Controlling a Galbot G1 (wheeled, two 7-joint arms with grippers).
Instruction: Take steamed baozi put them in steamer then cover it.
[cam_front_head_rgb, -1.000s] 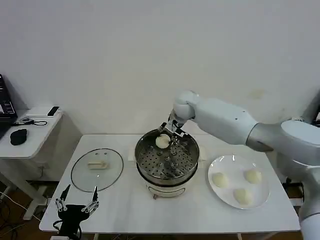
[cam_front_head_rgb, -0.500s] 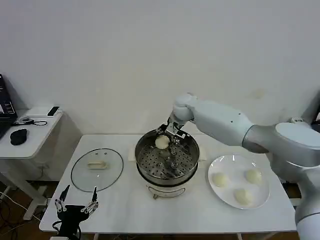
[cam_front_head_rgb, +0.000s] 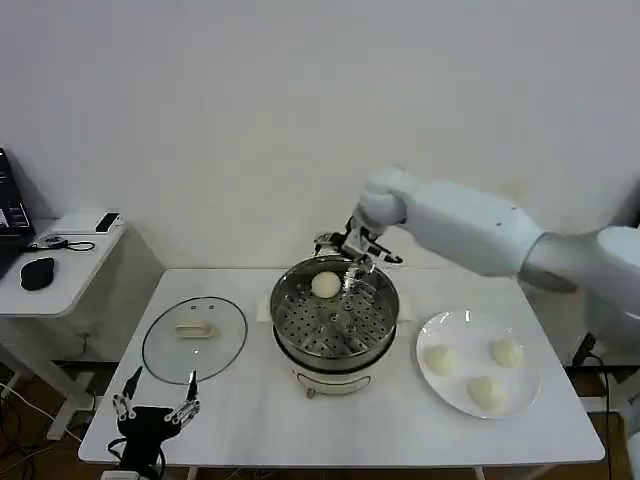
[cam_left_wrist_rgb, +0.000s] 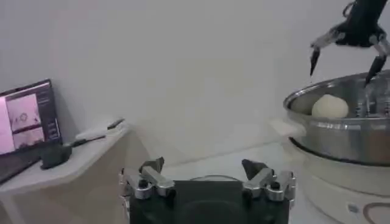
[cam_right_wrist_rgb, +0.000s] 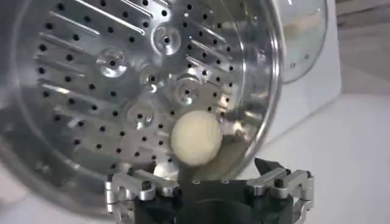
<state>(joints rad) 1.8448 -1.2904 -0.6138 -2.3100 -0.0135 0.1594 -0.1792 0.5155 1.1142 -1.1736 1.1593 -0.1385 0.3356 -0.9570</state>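
One steamed baozi (cam_front_head_rgb: 325, 285) (cam_right_wrist_rgb: 196, 138) (cam_left_wrist_rgb: 329, 106) lies free on the perforated tray at the back of the steel steamer (cam_front_head_rgb: 300, 345) (cam_left_wrist_rgb: 341, 131) (cam_right_wrist_rgb: 91, 91). My right gripper (cam_front_head_rgb: 358, 250) (cam_right_wrist_rgb: 204, 179) (cam_left_wrist_rgb: 341, 70) hangs open and empty just above the steamer's back rim, a little behind that bun. Three more baozi (cam_front_head_rgb: 441, 359) sit on the white plate (cam_front_head_rgb: 468, 322) to the right. The glass cover (cam_front_head_rgb: 194, 338) (cam_right_wrist_rgb: 304, 36) lies flat on the table left of the steamer. My left gripper (cam_front_head_rgb: 155, 405) (cam_left_wrist_rgb: 203, 165) is parked open at the table's front left edge.
A low side table (cam_front_head_rgb: 60, 270) with a black mouse and a laptop stands off the left end of the white table (cam_front_head_rgb: 300, 420). The wall is close behind the steamer. Bare table lies in front of the steamer.
My right gripper let go of the baozi, rose out of the steamer and drew back slightly to the right. The bun stayed on the tray. The left arm has not moved.
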